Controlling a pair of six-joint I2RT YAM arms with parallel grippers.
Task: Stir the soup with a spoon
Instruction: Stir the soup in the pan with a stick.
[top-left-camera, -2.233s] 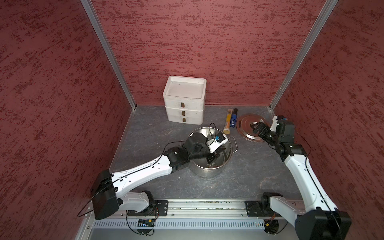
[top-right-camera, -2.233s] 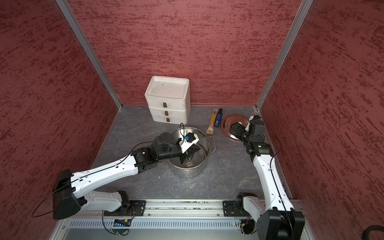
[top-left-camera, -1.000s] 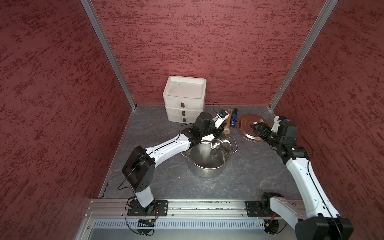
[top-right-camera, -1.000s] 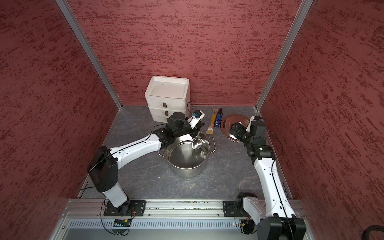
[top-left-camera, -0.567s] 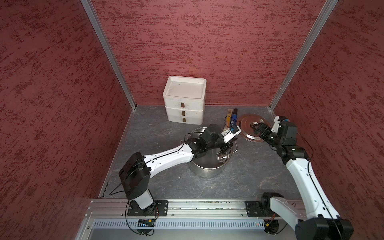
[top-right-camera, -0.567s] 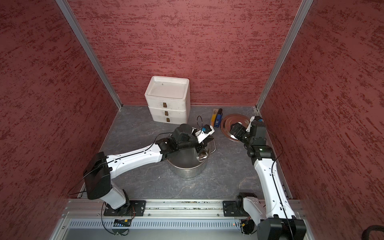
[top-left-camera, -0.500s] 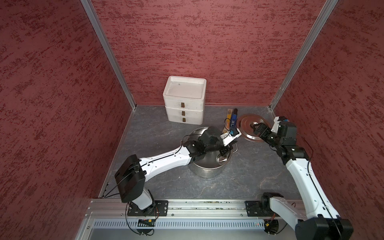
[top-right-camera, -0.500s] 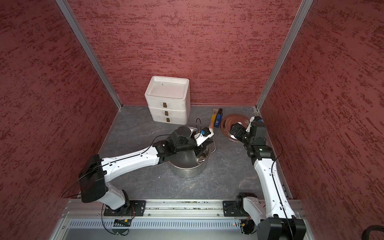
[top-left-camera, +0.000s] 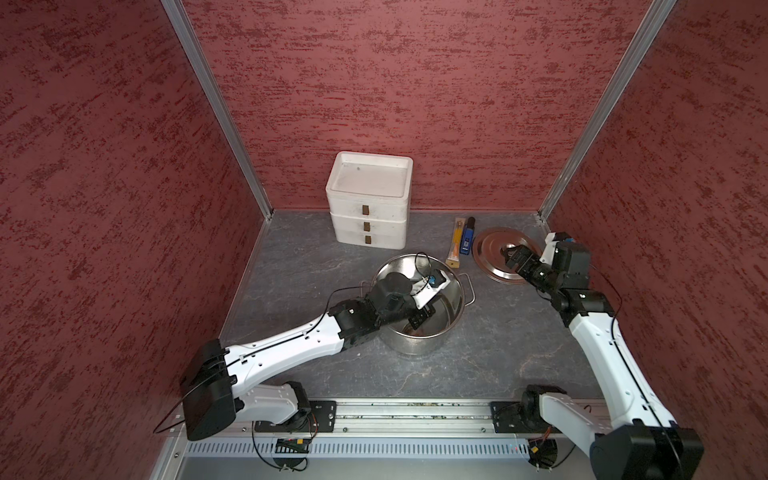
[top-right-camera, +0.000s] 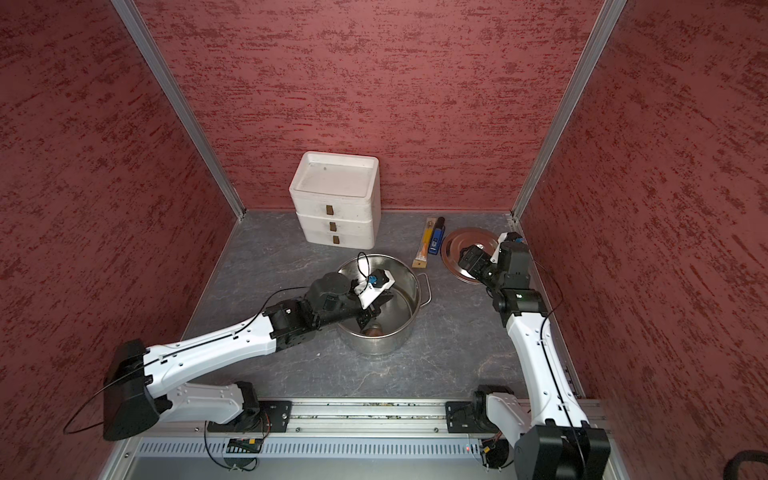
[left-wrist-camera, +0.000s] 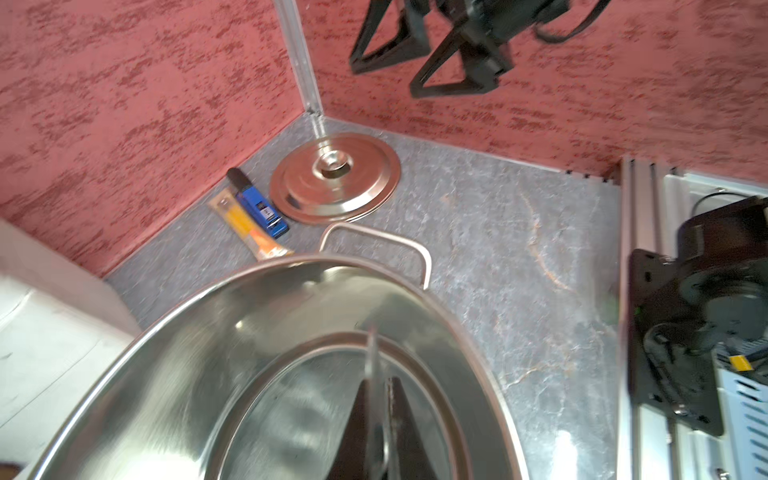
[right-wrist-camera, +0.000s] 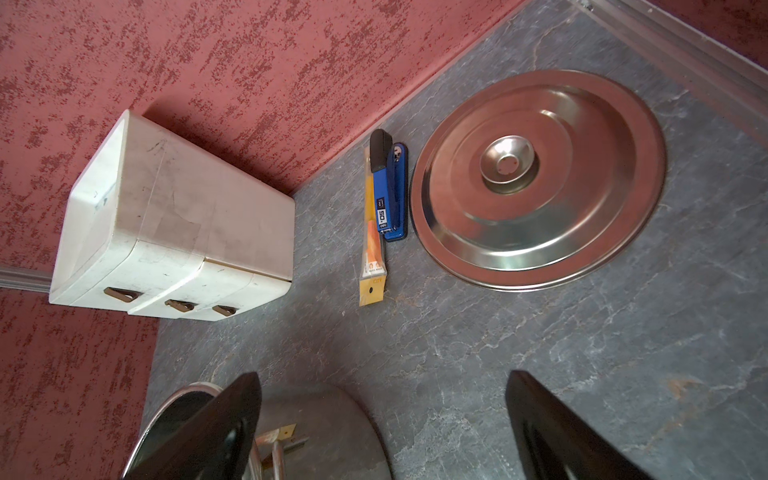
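Pot: large shiny stainless-steel stockpot (top-left-camera: 419, 345) with wire loop handles, upright on the grey stone-patterned tabletop (top-left-camera: 311, 257); no liquid visible inside.
Spoon: long slim silver metal spoon (left-wrist-camera: 372, 353), inside the pot, thin handle pinched in the left gripper; bowl end hard to make out.
Left gripper: left gripper (top-left-camera: 420, 318) reaching in over the pot's left rim, tips at about rim height, fingers (left-wrist-camera: 399, 419) pressed together on the spoon handle.
Right gripper: right gripper (top-left-camera: 513, 259) up in the air behind and right of the pot, above the lid, fingers (right-wrist-camera: 224, 424) spread wide, holding nothing.
Lid: round flat steel lid (right-wrist-camera: 540, 183), lying flat behind and right of the pot, apart from it.
Stick: orange-yellow stick in a clear wrapper (top-left-camera: 456, 243), close behind the pot's right rear rim.
Blue tool: small blue plastic tool with a black end (right-wrist-camera: 388, 195), behind the pot, right beside the stick, between stick and lid.
Drawers: white plastic three-drawer box (top-left-camera: 368, 208), behind and left of the pot, apart, against the back wall.
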